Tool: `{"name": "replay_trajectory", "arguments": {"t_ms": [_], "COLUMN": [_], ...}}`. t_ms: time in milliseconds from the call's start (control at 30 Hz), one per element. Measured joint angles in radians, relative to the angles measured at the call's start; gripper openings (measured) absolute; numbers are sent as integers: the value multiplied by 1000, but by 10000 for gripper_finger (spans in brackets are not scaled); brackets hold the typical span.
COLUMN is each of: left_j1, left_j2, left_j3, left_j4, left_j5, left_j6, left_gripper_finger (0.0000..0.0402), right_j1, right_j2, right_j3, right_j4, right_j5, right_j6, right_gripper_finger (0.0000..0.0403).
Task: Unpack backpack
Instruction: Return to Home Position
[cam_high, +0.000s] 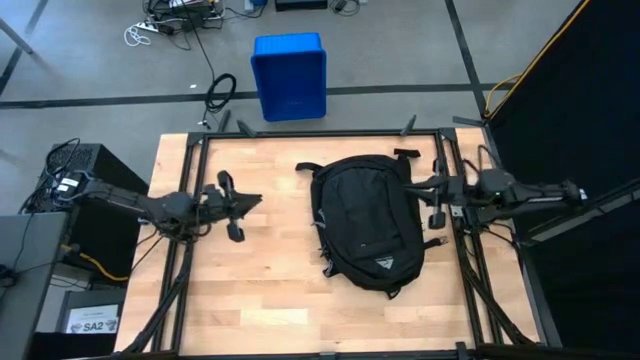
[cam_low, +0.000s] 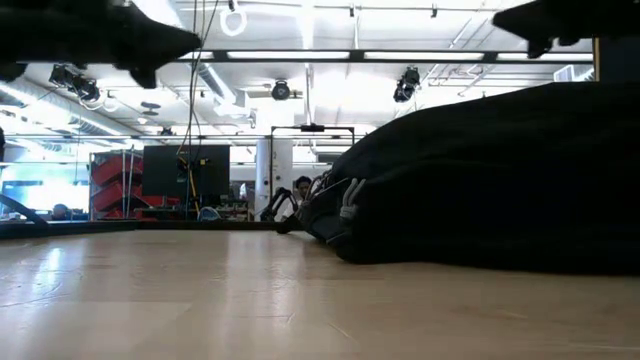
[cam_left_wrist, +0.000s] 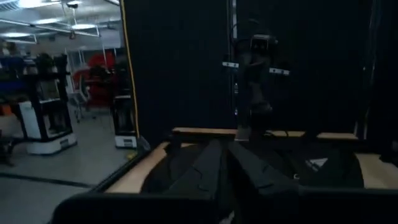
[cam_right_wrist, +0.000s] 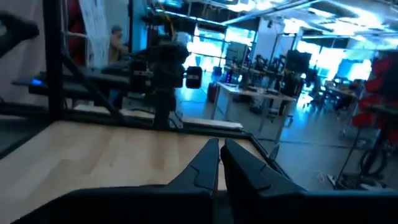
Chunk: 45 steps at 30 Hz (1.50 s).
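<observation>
— Any writing to read?
— A small white triangular logo (cam_high: 383, 264) on the backpack (cam_high: 365, 215), its lettering too small to read. Far left of the backpack, a white sticker (cam_high: 93, 323) reads "SA2".
— And the backpack?
— Black fabric, a rounded oval, flat on the pale wooden table (cam_high: 270, 290) between both grippers. Its contents are hidden.
— The grippers?
— The left gripper (cam_high: 256, 199) hangs well left of the backpack and the right gripper (cam_high: 408, 184) is raised at its right edge. Both have fingers pressed together, holding nothing. A blue plastic bin (cam_high: 290, 75) stands on the floor beyond the backpack.
</observation>
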Motion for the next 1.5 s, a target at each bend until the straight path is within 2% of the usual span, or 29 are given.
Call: {"name": "replay_trajectory", "arguments": {"t_ms": [133, 267, 333, 567, 667, 767, 1000, 1267, 1400, 1500], "left_j1": [-4, -2, -2, 20, 36, 57, 81, 91, 91, 90], "left_j2": [-284, -497, -560, -562, -560, -554, -552, -549, -549, -545], "left_j3": [-45, -78, -90, -97, -143, -147, -148, -148, -148, -148], "left_j4": [-101, -368, -398, -403, -369, -397, -384, -375, -395, -495], "left_j5": [-28, -83, -100, -126, -89, -52, -24, -46, -51, -64], "left_j6": [45, -15, -20, 46, 32, -2, 5, 44, 91, 40], "left_gripper_finger": [0, 0, 0, 0, 0, 0, 0, 0, 0, 1], "right_j1": [2, 1, 0, -36, -60, -81, -169, -254, -284, -298], "right_j2": [-218, -188, -149, -192, -226, -206, -210, -212, -210, -210], "right_j3": [1, 21, 22, -1, -65, -152, -328, -335, -335, -336], "right_j4": [-81, -160, -162, -169, -65, 38, 131, 89, 92, 92], "right_j5": [6, 39, 44, 155, 112, 48, 75, 78, 208, 217], "right_j6": [0, 8, -14, -27, -42, -71, -74, -48, -47, -45], "right_gripper_finger": [0, 0, 0, 0, 0, 0, 0, 0, 0, 4]}}
